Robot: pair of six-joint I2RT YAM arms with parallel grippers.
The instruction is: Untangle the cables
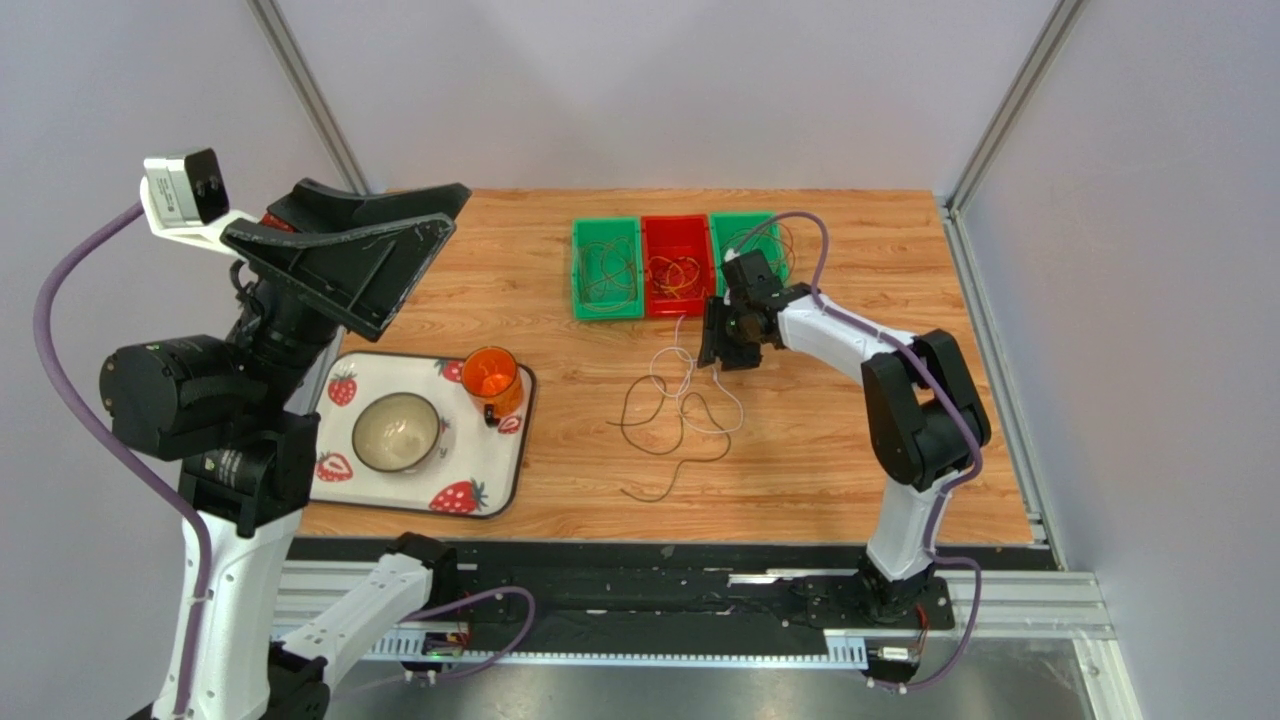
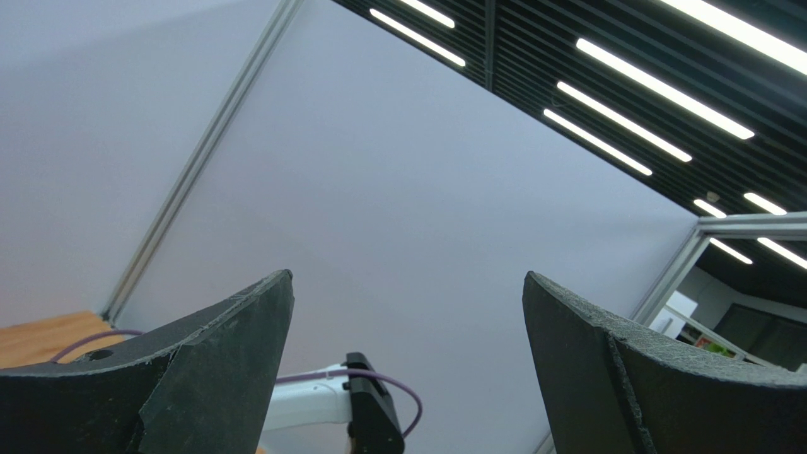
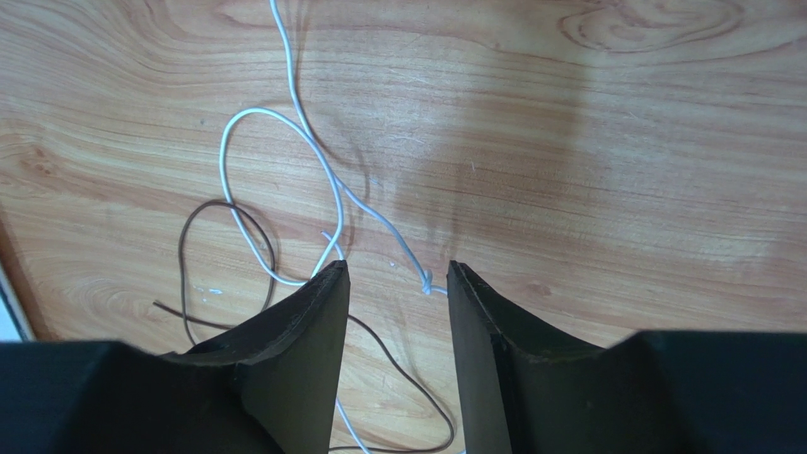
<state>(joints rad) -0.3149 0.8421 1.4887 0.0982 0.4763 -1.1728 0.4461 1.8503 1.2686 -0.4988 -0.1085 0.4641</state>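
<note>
Wooden table (image 1: 842,450) is carrying the tangled cables (image 1: 676,417) at its middle; right gripper (image 3: 393,271) is hovering over the white wire (image 3: 284,123), jaws parted, empty, lining up a pinch. Lowering and closing is looking next. Left gripper (image 2: 407,275) is idling aloft, spread wide.

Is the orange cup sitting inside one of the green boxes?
No, the orange cup stands on the strawberry tray, right beside the bowl.

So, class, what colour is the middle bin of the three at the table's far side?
The middle bin is red; the top external view shows it best.
</note>
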